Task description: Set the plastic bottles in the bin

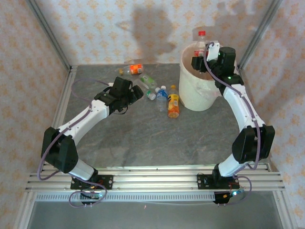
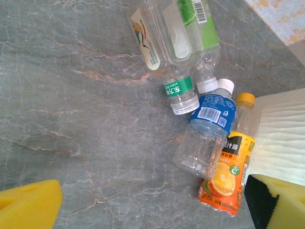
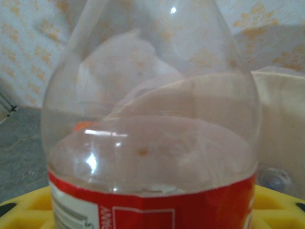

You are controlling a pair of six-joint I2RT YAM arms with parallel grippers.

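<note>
Into the drop step now. Up at the upper right of the overhead view, poised with the right gripper [image 1: 198, 61] over the mouth of the bin [image 1: 195, 98], a red-labelled bottle [image 1: 200, 45] upright between its fingers, red cap on top. Seen from the right wrist as a clear dome and a red band sitting between the yellow pads [image 3: 28, 210], with the bin's rim just behind. Cannot tell whether clamped or slack on it: no view of the contact itself. Either way, calls for spreading the jaws wide, letting the bottle fall inside, then lifting clear of the rim.

Over left of centre, hanging the left gripper [image 1: 137, 93] above the table [image 1: 119, 138], spread fully, gripping nothing, touching nothing. Looking down from that wrist on a cluster lying flat: a green-labelled bottle [image 2: 180, 88], a blue-labelled bottle [image 2: 207, 133] and an orange juice bottle [image 2: 228, 176], that last one just beside the bin's wall. Also an orange-labelled bottle [image 1: 135, 69], lying apart at upper centre. Plenty left to collect; probably next, coming down on the nearest of that cluster.
</note>
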